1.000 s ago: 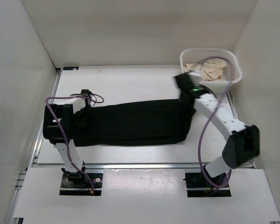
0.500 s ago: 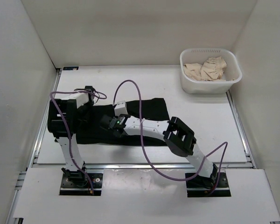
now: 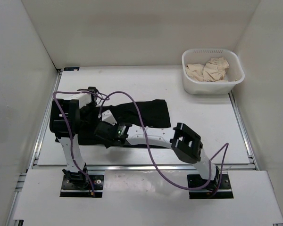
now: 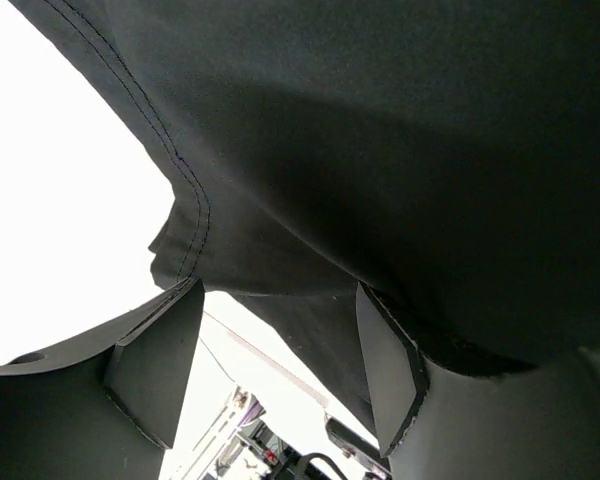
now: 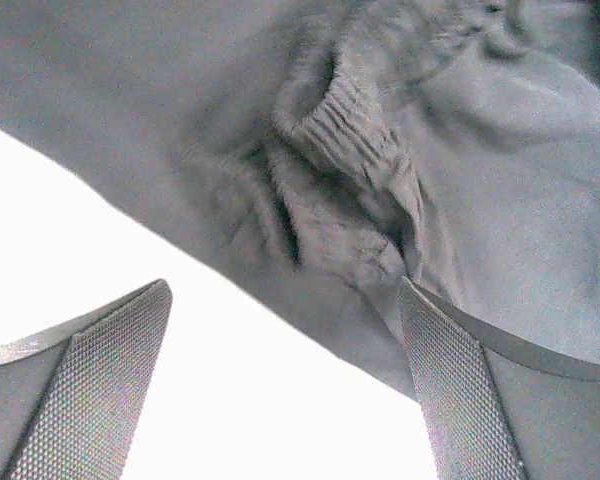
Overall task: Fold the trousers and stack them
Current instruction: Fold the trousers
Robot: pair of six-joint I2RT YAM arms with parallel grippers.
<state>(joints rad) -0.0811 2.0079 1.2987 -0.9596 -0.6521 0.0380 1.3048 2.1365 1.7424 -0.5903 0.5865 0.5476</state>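
Lying left of centre on the table [image 3: 146, 82], the trousers [image 3: 148, 113] are a folded black slab. One squared end points right; the other end is hidden under both arms.

Top view: the right arm [image 3: 151, 136] stretches low along the cloth's near edge, w/ the right gripper [image 5: 285, 290] somewhere at the trousers' near-left part. The left arm [image 3: 66, 129] stands at the left, its wrist bent over the left end. Neither set of fingers reads from up there, black on black.

Wrist cams fill that in. On the left gripper [image 4: 277, 300] the fingers are apart, w/ bright tabletop btwn them. Black cloth w/ a stitched seam hangs above and runs down along the frame-right finger, not pinched. The right one is spread too, w/ bare tabletop in the gap. Just ahead sits a bunched ribbed band of the trousers, which looks grey in this view. Can't tell if it touches the frame-right fingertip.

Only the top view shows the white basket [image 3: 212, 87] at the far-right corner, well apart from the trousers, w/ crumpled beige cloth [image 3: 207, 69] inside.
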